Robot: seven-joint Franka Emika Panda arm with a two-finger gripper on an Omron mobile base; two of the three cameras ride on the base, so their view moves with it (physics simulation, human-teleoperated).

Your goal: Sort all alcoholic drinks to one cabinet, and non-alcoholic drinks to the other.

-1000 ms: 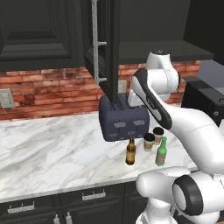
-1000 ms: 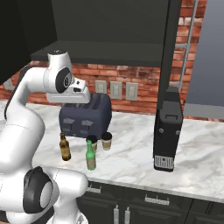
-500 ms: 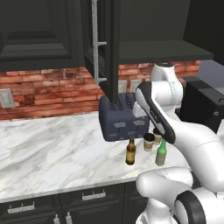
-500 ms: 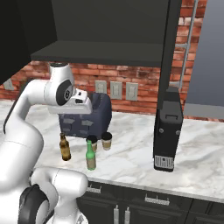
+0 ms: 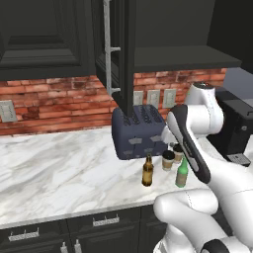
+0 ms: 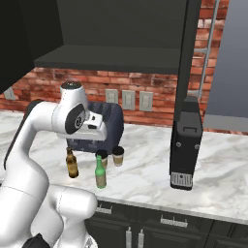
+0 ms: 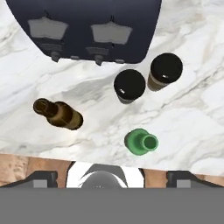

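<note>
Drinks: green bottle (image 7: pixel 141 141) nearest counter edge, amber bottle (image 7: pixel 58 113) to its left, two lidded cups (image 7: pixel 129 86) beside toaster (image 5: pixel 138 129), all uncabineted | Gripper (image 7: pixel 110 176): spread, empty, overhead | Advice: centre over one neck, descend vertically, avoid neighbours.

2 cups (image 7: pixel 129 86) before the toaster (image 7: pixel 85 27), 2 bottles (image 7: pixel 141 141) nearer the counter (image 7: pixel 192 127) edge
</note>
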